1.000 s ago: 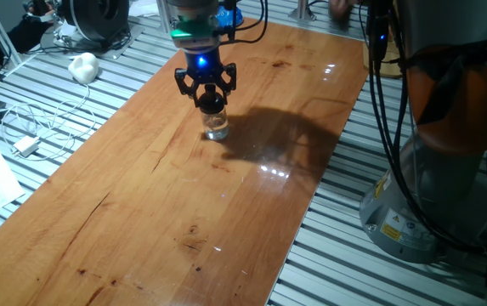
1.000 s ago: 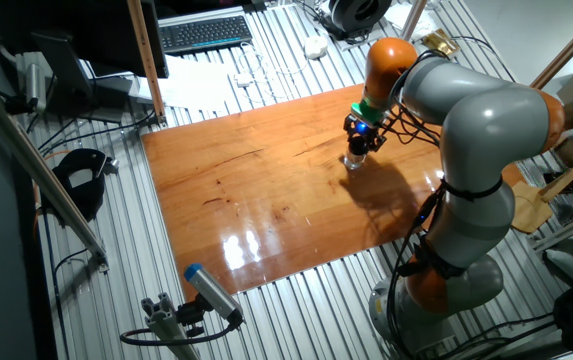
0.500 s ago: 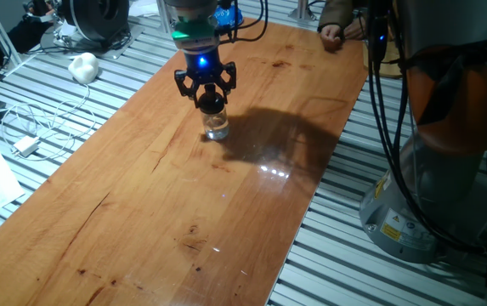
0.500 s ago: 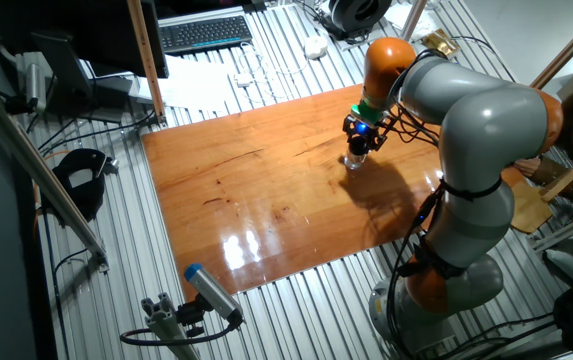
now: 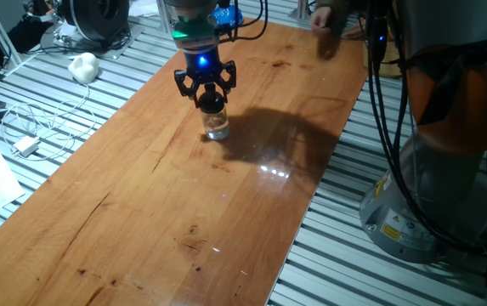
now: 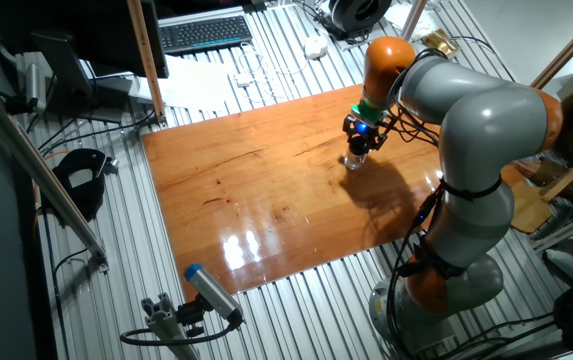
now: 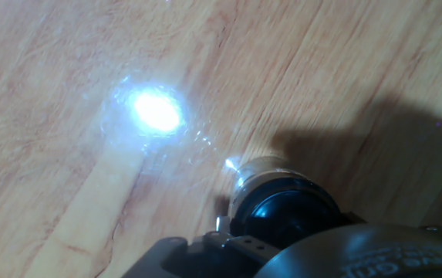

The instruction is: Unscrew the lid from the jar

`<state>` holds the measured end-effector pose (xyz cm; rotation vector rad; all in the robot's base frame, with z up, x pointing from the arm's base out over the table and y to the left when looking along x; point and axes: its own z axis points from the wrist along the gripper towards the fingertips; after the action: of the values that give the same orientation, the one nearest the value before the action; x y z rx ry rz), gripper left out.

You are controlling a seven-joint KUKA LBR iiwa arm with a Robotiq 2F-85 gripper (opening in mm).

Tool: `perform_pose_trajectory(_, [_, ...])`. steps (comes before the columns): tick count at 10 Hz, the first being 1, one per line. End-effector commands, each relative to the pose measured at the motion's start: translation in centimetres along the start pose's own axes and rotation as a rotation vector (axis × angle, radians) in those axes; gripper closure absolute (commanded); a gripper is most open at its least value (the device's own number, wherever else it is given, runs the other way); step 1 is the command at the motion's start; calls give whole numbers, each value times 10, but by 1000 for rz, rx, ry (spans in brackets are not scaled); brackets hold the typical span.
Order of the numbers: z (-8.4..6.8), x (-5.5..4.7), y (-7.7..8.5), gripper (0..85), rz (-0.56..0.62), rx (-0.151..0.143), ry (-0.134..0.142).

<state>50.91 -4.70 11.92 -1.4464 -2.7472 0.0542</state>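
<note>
The small clear glass jar (image 5: 218, 127) stands upright on the wooden table (image 5: 158, 195), toward its far end. Its black lid (image 5: 211, 103) sits on top. My gripper (image 5: 208, 96) comes straight down over the jar, with its two black fingers part open at the lid's sides. In the other fixed view the gripper (image 6: 359, 141) covers the lid above the jar (image 6: 352, 161). In the hand view the black lid (image 7: 285, 213) and a strip of the glass jar (image 7: 258, 173) show just above the gripper body, at the lower edge.
A person's hand (image 5: 323, 32) is blurred over the table's far edge. A white lump (image 5: 83, 66) and cables (image 5: 35, 127) lie on the slatted bench to the left. The robot base (image 5: 434, 170) stands on the right. A keyboard (image 6: 204, 32) lies behind the table.
The gripper and jar stay in place. The person's hand at the far edge of the table has shifted.
</note>
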Motion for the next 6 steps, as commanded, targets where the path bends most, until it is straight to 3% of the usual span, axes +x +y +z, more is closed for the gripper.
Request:
perform_pose_trajectory(1, [0, 0, 0, 340, 0, 1, -1])
perform_pose_trajectory(6, [0, -1, 0, 340, -3, 0, 9])
